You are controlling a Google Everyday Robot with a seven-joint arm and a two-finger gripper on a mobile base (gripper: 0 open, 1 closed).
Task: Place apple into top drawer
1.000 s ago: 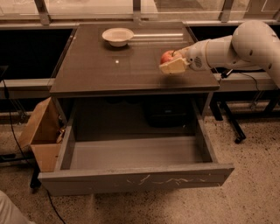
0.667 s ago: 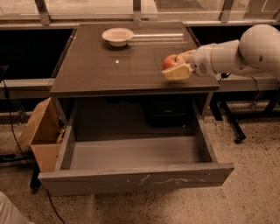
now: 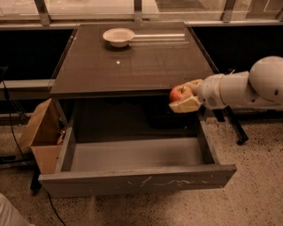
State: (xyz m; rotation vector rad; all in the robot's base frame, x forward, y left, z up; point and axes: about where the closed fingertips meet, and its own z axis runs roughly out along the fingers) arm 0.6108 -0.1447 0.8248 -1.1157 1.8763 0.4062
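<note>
Pincer (image 3: 182, 95), clamped on apple (image 3: 179, 93), has slid off tabletop (image 3: 132, 66) & now hangs over open top drawer (image 3: 137, 178), right rear corner; lowering prob. next.

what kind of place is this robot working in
Probably an office or lab: a plain table with an open drawer by a window wall, speckled hard floor, a cardboard box. The gripper holds the apple at the table's front edge.

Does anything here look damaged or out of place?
Pale scratches mark the front of the wide grey drawer, and the brown cardboard box leans askew beside the dark table. The gripper grips the small red apple at its front right corner.
</note>
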